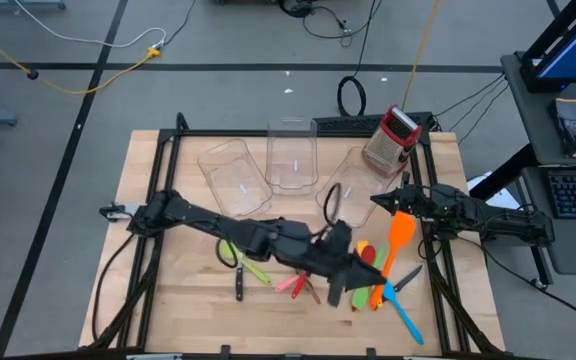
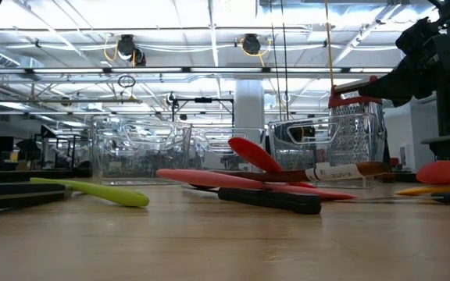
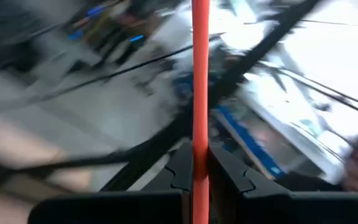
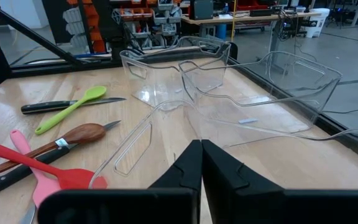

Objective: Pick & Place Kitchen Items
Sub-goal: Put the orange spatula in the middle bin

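Left end effector (image 3: 194,177) clamped on orange spatula (image 3: 200,81) handle, high above surface front right. Spatula light, stiff, slick; mid-handle grip best. Right end effector (image 4: 201,163) closed, empty, above bins (image 4: 229,87).

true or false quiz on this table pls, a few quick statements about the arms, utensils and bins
1. The left end effector is shut on a thin orange-red handle. True.
2. The right end effector is holding the green spoon. False: it is shut and holds nothing; the green spoon lies on the table beside a black-handled knife.
3. The red-topped box grater stands near the table's far right corner. True.
4. The clear bins are full of utensils. False: no utensils show in them; the utensils lie on the table.
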Robot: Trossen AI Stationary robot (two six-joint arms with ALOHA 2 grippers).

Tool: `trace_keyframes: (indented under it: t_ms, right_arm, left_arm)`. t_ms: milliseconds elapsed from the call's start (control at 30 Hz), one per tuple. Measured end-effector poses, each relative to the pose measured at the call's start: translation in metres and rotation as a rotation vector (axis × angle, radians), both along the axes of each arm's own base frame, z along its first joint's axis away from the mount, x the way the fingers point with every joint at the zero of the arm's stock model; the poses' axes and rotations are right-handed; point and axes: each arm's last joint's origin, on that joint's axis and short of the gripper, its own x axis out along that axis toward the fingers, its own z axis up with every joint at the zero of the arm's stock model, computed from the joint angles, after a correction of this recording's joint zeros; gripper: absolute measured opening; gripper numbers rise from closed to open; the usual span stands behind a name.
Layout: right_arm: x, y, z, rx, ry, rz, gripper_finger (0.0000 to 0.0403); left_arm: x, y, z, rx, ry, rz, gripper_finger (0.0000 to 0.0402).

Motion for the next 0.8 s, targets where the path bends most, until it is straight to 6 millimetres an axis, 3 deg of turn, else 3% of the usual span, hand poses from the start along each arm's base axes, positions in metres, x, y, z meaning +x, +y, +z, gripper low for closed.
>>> trace_keyframes:
  t_ms: [367,600,800]
  right_arm:
    - [0.000,0.000,0.000,0.000,0.000,0.000,0.0004]
    - [0.000,0.000,0.000,0.000,0.000,0.000,0.0004]
    - [0.000,0.000,0.000,0.000,0.000,0.000,0.0004]
  left_arm:
    - [0.010,0.057,-0.042,-0.367,0.518,0.207,0.0009]
    - [0.008,0.105,-0.060,-0.416,0.753,0.232,0.0013]
    - [0.003,0.147,-0.071,-0.360,0.860,0.296,0.0007]
